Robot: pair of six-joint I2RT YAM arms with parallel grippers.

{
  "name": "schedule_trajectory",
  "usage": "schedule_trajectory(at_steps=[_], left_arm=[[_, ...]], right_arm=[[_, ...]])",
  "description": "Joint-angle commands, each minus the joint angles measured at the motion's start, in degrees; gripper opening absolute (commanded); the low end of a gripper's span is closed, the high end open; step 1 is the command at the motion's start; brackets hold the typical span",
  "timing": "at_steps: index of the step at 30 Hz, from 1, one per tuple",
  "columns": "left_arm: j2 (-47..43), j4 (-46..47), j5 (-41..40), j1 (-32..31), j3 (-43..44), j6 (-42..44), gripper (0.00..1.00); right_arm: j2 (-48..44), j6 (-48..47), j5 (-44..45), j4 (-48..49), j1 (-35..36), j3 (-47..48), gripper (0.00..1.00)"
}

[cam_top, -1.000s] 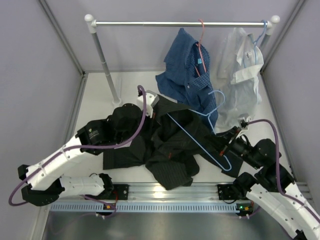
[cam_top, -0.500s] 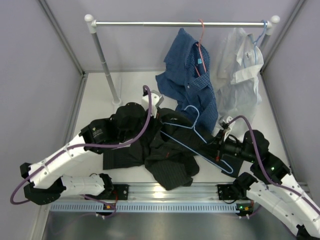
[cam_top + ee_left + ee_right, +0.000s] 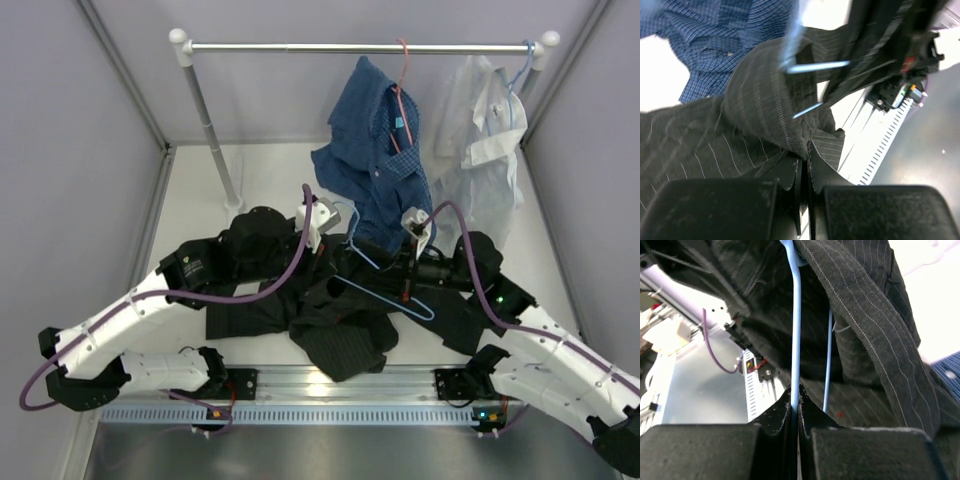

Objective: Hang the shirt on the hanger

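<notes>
Top view: the shirt (image 3: pixel 340 330) lies crumpled on the white table (image 3: pixel 200 200), centre-near, just beyond the metal rail (image 3: pixel 330 385) at the near edge. Both arms meet over it, left arm from the left, right arm from the right. The hanger (image 3: pixel 796 315) sits low over the shirt's right half between the two wrists, its hook toward the left arm. From above the fingers are hidden under the wrists, so neither grip can be read there.

Left wrist view settles it: the left gripper (image 3: pixel 804 162) has its jaws pressed together on a fold of pinstriped shirt cloth, which is bunched up into a hump. Blue hanger wire pokes out of that hump, so part of the hanger is inside the fabric.

Right wrist view: the right gripper (image 3: pixel 795 395) jaws pinch one bar of the hanger, and the wire runs straight away from the fingers and under a shirt edge. A second bar shows just to the right.

Only the top view shows the clothes rail (image 3: pixel 360 46) at the far side, with the blue checked shirt (image 3: pixel 375 150) on a red hanger (image 3: pixel 402 80) and the white shirt (image 3: pixel 480 150) to its right.
</notes>
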Motion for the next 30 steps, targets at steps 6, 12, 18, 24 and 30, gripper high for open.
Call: schedule_trajectory(at_steps=[6, 12, 18, 24, 30], left_arm=[[-5.8, -0.1, -9.0, -0.1, 2.5, 1.0, 0.00], [-4.4, -1.5, -11.0, -0.1, 2.7, 1.4, 0.00], [-0.4, -1.4, -4.8, -0.2, 6.2, 1.7, 0.00], [-1.7, -1.5, -2.4, -0.5, 6.9, 3.3, 0.00], [-3.2, -1.6, 0.8, -0.5, 4.9, 4.1, 0.04]], right_arm=[[2.8, 1.8, 1.6, 19.5, 6.2, 2.3, 0.00], [0.2, 3.3, 10.3, 25.4, 8.1, -0.6, 0.00], [3.3, 4.5, 10.8, 27.7, 10.2, 0.1, 0.00], [4.0, 3.7, 13.0, 28.2, 11.8, -2.0, 0.00], [5.5, 3.5, 13.7, 28.5, 12.9, -1.4, 0.00]])
